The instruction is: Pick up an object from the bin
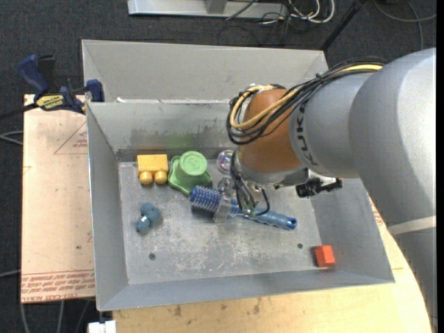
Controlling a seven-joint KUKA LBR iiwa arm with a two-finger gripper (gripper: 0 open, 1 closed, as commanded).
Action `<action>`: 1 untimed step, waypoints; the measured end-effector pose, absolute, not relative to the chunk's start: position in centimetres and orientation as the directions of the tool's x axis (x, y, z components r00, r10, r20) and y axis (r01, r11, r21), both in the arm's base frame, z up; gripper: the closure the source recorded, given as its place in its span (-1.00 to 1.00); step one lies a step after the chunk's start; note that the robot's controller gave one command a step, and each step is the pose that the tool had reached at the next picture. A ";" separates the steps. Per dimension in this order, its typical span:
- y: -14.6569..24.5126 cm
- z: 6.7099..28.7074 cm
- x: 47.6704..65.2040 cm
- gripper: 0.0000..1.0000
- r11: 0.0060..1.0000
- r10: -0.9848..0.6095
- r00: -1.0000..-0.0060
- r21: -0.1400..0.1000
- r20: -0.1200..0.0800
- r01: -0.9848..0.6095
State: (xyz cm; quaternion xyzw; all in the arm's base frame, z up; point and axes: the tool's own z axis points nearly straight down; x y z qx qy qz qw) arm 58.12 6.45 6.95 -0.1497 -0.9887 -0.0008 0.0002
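Note:
My gripper (234, 197) hangs low in the middle of the bin, under the arm's orange cover. It is right over the neck of a blue brush (204, 201). The brush lies flat, bristle head to the left and handle reaching out to the right. Whether the gripper touches the brush is hidden by its own body. A green round cup-like thing (188, 171) sits just left of the gripper, touching the brush head. A small shiny clear thing (224, 160) lies behind it near the back wall.
A yellow block with two round knobs (152, 168) rests at the back left. A small grey-blue lump (147, 217) lies toward the left wall, and an orange cube (323, 256) sits in the front right corner. The arm covers the bin's right back part.

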 end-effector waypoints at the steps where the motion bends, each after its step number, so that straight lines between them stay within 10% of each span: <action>1: 9.5 20.3 61.0 1.00 0.955 0.296 -0.955 0.006 -0.009 0.295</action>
